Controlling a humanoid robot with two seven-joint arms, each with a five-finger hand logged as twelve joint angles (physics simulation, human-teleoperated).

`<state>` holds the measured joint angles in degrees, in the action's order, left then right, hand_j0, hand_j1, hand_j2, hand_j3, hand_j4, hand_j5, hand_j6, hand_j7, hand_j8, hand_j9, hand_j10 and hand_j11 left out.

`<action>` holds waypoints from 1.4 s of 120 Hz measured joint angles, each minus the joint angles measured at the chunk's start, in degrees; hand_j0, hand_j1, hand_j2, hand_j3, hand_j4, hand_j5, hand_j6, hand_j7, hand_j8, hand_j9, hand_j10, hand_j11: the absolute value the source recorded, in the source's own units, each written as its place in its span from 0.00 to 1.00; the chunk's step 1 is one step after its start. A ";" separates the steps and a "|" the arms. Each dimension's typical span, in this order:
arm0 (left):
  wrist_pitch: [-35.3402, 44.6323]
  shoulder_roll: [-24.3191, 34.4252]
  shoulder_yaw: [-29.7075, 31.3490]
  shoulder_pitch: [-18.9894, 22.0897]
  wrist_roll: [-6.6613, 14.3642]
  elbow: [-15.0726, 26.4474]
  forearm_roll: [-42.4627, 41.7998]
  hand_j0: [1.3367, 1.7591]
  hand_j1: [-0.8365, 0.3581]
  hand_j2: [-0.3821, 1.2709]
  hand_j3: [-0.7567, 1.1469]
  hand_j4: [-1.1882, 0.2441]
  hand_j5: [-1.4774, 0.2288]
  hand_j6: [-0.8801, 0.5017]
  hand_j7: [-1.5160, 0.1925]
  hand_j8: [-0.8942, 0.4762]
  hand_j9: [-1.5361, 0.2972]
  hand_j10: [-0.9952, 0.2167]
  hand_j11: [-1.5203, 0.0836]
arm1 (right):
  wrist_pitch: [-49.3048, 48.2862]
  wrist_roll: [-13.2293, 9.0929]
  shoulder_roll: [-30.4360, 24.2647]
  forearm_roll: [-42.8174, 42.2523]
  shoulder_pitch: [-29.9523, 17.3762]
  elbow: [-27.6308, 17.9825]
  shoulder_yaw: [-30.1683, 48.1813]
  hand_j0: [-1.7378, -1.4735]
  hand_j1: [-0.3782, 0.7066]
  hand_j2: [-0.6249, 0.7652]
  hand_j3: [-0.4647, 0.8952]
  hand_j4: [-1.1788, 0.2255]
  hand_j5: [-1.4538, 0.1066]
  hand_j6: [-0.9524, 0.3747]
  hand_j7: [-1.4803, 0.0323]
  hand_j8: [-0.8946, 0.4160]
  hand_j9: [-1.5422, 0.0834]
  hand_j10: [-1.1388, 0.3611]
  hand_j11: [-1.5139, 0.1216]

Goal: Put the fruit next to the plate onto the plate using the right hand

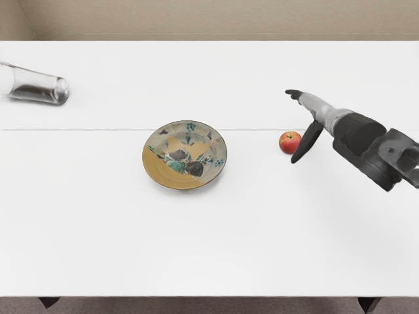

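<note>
right hand [313, 119] just right of apple [290, 142], fingers spread, gripping nothing; fingers high, thumb low, looks like pre-grasp bracketing; apple on table [262, 229], right of plate [149, 159], clear of it; not yet lifted

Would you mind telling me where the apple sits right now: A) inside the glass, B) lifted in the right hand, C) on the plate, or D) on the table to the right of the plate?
D: the apple rests on the table, between the plate and the open right hand.
</note>
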<state>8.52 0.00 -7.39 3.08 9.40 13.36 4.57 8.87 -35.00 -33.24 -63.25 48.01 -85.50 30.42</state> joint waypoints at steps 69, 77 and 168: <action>0.00 0.00 0.00 0.00 0.00 0.00 0.00 0.76 0.99 0.23 0.40 0.82 0.86 0.63 0.88 0.65 0.83 0.82 0.94 | 11.31 0.00 9.70 -3.82 1.77 13.29 -9.65 0.30 0.35 0.41 0.34 0.63 0.69 0.49 0.72 0.46 0.71 0.56 0.69; 0.00 0.00 0.00 0.00 0.00 0.00 0.00 0.76 0.99 0.23 0.40 0.82 0.86 0.63 0.88 0.65 0.83 0.82 0.94 | 11.29 0.00 9.94 -3.62 1.80 13.44 -10.30 0.30 0.39 0.40 0.34 0.61 0.66 0.47 0.70 0.43 0.69 0.54 0.67; 0.00 0.00 0.00 0.00 0.00 0.00 0.00 0.76 0.99 0.23 0.40 0.82 0.86 0.63 0.88 0.65 0.83 0.82 0.94 | 11.08 -0.01 10.63 -2.90 1.89 13.26 -10.26 0.33 0.58 0.50 0.34 0.40 0.44 0.31 0.46 0.40 0.47 0.45 0.44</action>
<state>8.53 0.00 -7.40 3.08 9.40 13.36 4.58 19.95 -35.01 -22.61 -66.16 49.90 -72.24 20.15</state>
